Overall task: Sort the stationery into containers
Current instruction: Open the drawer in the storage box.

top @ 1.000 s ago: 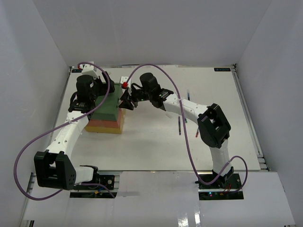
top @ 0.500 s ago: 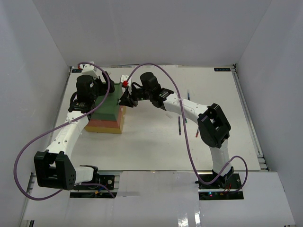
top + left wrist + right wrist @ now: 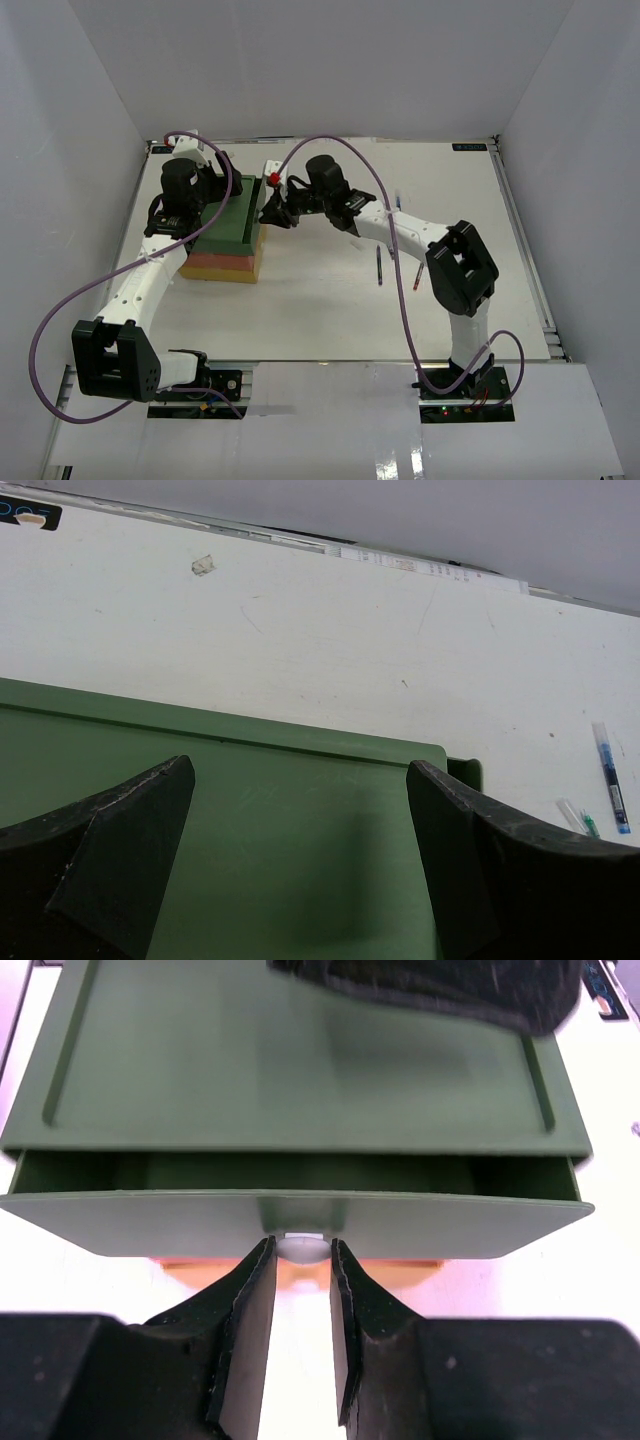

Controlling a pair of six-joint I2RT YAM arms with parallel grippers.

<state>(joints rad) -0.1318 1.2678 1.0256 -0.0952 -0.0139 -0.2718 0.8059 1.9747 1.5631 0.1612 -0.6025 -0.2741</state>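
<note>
The containers are a three-tier drawer stack [image 3: 222, 250], green over red-orange over yellow, at the table's left. My right gripper [image 3: 302, 1252] is shut on the white knob [image 3: 302, 1246] of the green top drawer [image 3: 150, 1222]. That drawer stands pulled out a little, with a dark gap behind its front. My left gripper [image 3: 300, 860] is open just over the stack's green lid [image 3: 290, 810], with nothing between its fingers. Of the stationery, thin pens lie on the table: a dark pen [image 3: 379, 266], a red pen [image 3: 416, 277] and a blue pen [image 3: 610, 778].
White walls close in the table on three sides, and a metal rail [image 3: 525, 250] runs along its right edge. A purple cable [image 3: 350, 160] arches over the right arm and another loops at the left arm's base [image 3: 45, 330]. A small clear pen cap [image 3: 577, 817] lies by the blue pen.
My right gripper has shut on the green drawer's knob and drawn back to the right, pulling the drawer out slightly. The left arm has stayed in place.
</note>
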